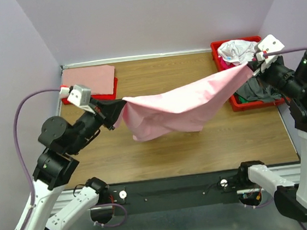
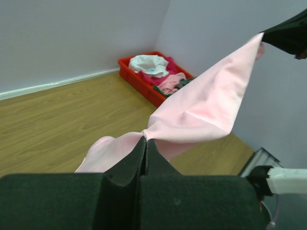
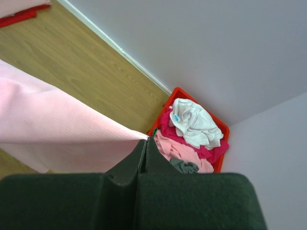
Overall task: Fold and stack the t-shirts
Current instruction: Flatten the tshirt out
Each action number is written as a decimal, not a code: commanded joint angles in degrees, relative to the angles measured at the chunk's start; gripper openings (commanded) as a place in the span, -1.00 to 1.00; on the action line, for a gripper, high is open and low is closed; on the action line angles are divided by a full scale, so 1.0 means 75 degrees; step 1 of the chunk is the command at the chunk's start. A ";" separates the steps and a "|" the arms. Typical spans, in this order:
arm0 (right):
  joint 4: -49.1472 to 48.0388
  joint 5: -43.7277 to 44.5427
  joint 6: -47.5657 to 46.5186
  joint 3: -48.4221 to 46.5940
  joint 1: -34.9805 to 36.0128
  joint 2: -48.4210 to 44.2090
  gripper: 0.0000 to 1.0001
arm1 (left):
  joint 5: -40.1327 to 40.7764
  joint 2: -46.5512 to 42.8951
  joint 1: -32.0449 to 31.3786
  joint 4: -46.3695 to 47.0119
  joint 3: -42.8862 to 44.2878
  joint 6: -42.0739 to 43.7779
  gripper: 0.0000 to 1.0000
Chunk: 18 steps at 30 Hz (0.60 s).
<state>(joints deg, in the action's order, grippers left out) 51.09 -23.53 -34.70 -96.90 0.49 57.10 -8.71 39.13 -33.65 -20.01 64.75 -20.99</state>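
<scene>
A light pink t-shirt (image 1: 180, 106) hangs stretched in the air between my two grippers, its lower part sagging above the wooden table (image 1: 163, 152). My left gripper (image 1: 120, 103) is shut on its left end; in the left wrist view the cloth (image 2: 201, 115) runs from my shut gripper (image 2: 145, 139) up to the right. My right gripper (image 1: 253, 67) is shut on its right corner; in the right wrist view the pink cloth (image 3: 53, 129) meets the gripper (image 3: 147, 140). A folded salmon t-shirt (image 1: 88, 79) lies at the back left.
A red tray (image 1: 248, 104) at the back right holds crumpled white (image 1: 236, 50), magenta and grey shirts; it also shows in the right wrist view (image 3: 193, 129) and left wrist view (image 2: 152, 72). The salmon shirt lies on a red tray (image 1: 112, 92). Lilac walls enclose the table.
</scene>
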 commanded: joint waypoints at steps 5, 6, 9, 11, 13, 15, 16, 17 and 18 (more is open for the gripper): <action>0.1110 -0.1433 -0.0214 -0.0965 -0.0909 -0.0138 -0.99 | -0.0960 -0.0823 0.0022 -0.0835 0.0483 -0.0868 -1.00; 0.1087 -0.1445 -0.0213 -0.0990 -0.0909 -0.0067 -0.99 | -0.0855 -0.0812 0.0033 -0.0859 0.0530 -0.0927 -1.00; 0.0642 -0.1386 0.0102 -0.0850 -0.0909 0.0214 -0.99 | -0.0026 -0.0462 0.0022 -0.0813 0.0438 -0.1172 -1.00; 0.0127 -0.1503 0.0407 -0.0430 -0.0921 0.0483 -0.99 | 0.0478 -0.0064 0.0033 -0.0406 -0.0040 -0.1395 -1.00; -0.0457 -0.1875 0.0711 -0.0031 -0.0909 0.0682 -0.99 | 0.0762 0.0265 0.0033 0.0087 -0.0475 -0.1501 -1.00; -0.0938 -0.2158 0.0945 0.0543 -0.0909 0.1092 -0.99 | 0.0961 0.0965 0.0138 0.1048 -0.1176 -0.1607 -1.00; -0.1498 -0.2392 0.1306 0.1091 -0.0909 0.1244 -0.99 | 0.0927 0.1260 0.0220 0.1376 -0.1354 -0.1723 -1.00; -0.1817 -0.2464 0.1449 0.1340 -0.0898 0.1455 -0.99 | 0.0788 0.1611 0.0325 0.2040 -0.1507 -0.1771 -1.00; -0.2412 -0.2557 0.1729 0.1748 -0.0898 0.1886 -0.99 | 0.0636 0.2345 0.0605 0.2325 -0.1729 -0.1806 -1.00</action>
<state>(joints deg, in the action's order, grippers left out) 45.04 -37.47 -29.56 -92.33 -5.76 64.20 -5.72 46.02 -32.56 -13.50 57.17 -31.59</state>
